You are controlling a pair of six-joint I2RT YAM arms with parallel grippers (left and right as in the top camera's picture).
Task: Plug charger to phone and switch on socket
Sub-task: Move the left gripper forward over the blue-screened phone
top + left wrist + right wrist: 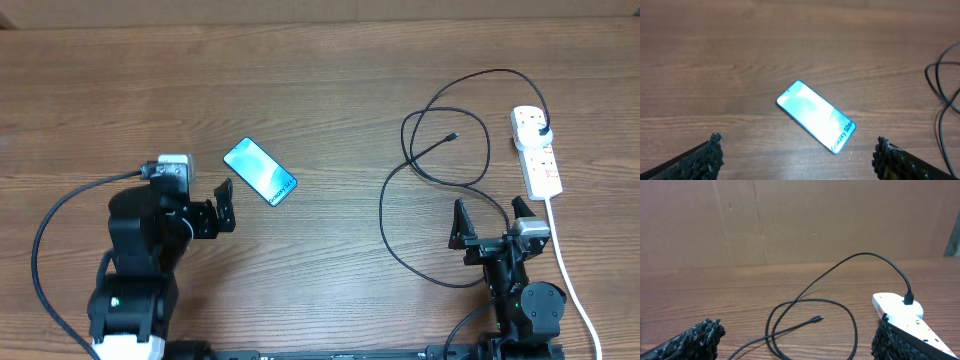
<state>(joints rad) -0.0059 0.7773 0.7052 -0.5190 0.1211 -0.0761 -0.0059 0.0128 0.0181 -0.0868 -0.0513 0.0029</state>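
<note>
Overhead: phone (260, 171) screen-up left of desk centre, charger (454, 136) looped near right edge, plugged into socket (536, 150), tip loose; wrist views: left hand (799, 147), right hand (797, 329) wide open, empty.

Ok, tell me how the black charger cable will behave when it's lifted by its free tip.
Probably floppy: the charger cable lies in loose, crossing loops, so it should sag and trail. Likely light, being so thin. Its plug head sits in the power strip, so a long pull might go taut and tug the strip.
</note>
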